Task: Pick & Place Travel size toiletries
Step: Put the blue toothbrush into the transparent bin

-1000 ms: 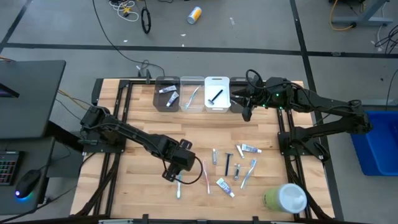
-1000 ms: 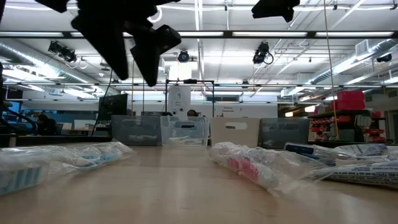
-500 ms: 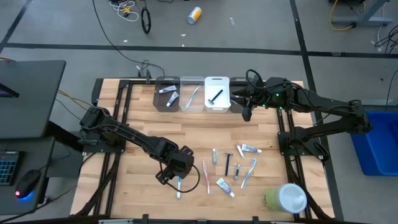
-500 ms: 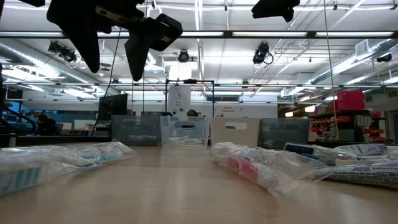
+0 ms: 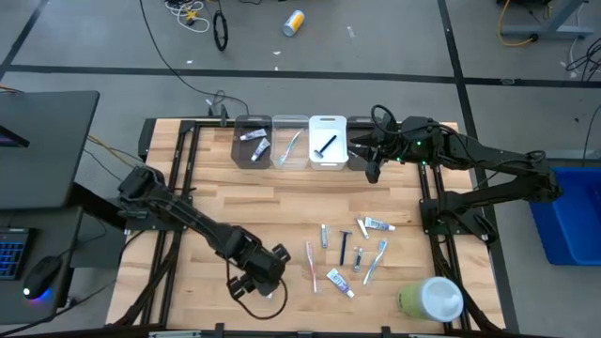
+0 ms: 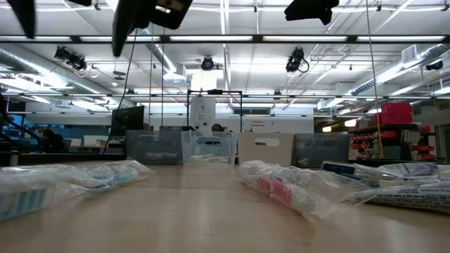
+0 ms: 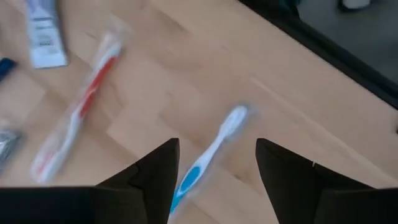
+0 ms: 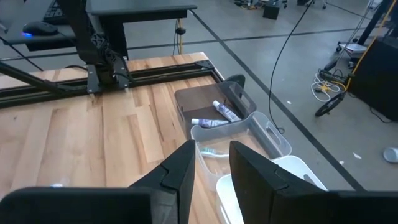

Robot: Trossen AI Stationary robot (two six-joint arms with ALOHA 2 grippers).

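Fingers of the left gripper (image 7: pixel 216 180) are standing well apart, empty, straddling the slim blue-and-white toothbrush (image 7: pixel 208 157) in its clear wrapper, which is lying flat on the pale wooden table (image 5: pixel 216 202) near its front edge. I am holding the jaws wide and lined up either side of the handle so that a straight descent should put one pad on each side; I judge this to be the approach step, with no contact showing yet.

Relative to that toothbrush: the red-and-white toothbrush (image 7: pixel 74 118) is lying just beside it, roughly parallel, and a small white toothpaste tube (image 7: pixel 43 34) is sitting beyond that one. The main scatter of toiletries (image 5: pixel 352 249) is lying further toward the right arm's side, with the large green-and-white round container (image 5: pixel 430 299) past it.

Four small bins (image 5: pixel 291 141) are standing in a row at the far edge, well apart from the toothbrush; some are already holding items, so I am reading them as the drop targets.

Right gripper (image 5: pixel 372 169) is waiting above the bin row's end, fingers partly apart, nothing visible between them.

Risk, as I judge it: the slippery wrapper may slide under the pads, and the neighbouring brush is close.
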